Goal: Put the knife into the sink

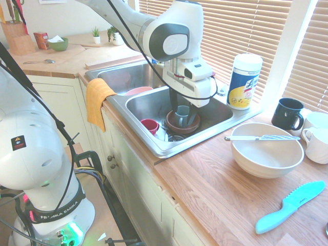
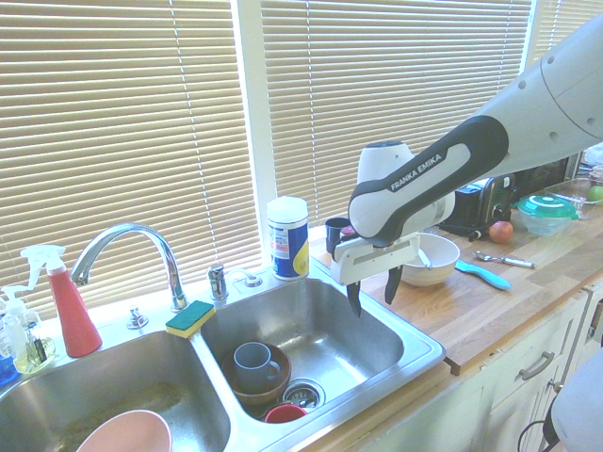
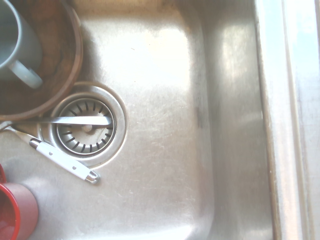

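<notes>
The knife is slim and silvery with a pale handle, and it lies flat across the rim of a white bowl on the wooden counter, right of the sink. My gripper hangs open and empty over the right basin of the sink, well away from the knife. In the second exterior view the bowl sits just behind my arm. The wrist view looks straight down at the basin floor and its drain.
A brown bowl holding a grey cup, a red cup and two utensils by the drain lie in the right basin. A turquoise plastic knife, mugs and a wipes canister stand on the counter. The tap rises behind the basins.
</notes>
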### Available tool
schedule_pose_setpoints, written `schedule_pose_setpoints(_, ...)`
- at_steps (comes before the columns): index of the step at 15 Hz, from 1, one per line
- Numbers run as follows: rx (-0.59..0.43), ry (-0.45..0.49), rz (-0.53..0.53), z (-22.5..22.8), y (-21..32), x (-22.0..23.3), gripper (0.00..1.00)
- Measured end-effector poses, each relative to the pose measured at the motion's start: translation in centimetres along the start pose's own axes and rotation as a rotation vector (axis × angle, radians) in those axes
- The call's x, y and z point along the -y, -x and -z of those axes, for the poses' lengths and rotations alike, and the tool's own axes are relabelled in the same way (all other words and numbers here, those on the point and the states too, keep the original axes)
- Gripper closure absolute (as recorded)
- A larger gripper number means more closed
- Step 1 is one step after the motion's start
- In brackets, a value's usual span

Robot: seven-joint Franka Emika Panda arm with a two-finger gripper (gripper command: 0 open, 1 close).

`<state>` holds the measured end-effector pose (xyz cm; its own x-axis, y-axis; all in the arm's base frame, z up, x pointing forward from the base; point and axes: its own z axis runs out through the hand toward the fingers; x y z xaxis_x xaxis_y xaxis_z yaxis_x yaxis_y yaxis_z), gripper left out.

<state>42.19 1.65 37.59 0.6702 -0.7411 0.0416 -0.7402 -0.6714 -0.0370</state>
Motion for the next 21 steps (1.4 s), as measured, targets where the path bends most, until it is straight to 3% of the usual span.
schedule_pose_setpoints(4, -0.028, -0.013, -0.057, 1.4, -1.2, 0.3, 0.00)
schedule_pose_setpoints(8, -0.075, -0.033, -0.203, 7.1, -6.5, -1.1, 0.00)
schedule_pose_setpoints(12, -0.160, -0.008, -0.398, 10.4, -12.4, -5.9, 0.00)
schedule_pose_setpoints(16, -0.132, 0.017, -0.508, 8.1, -15.2, -8.7, 0.00)
schedule_pose_setpoints(21, -0.107, 0.021, -0.550, 4.7, -16.6, -10.2, 0.00)
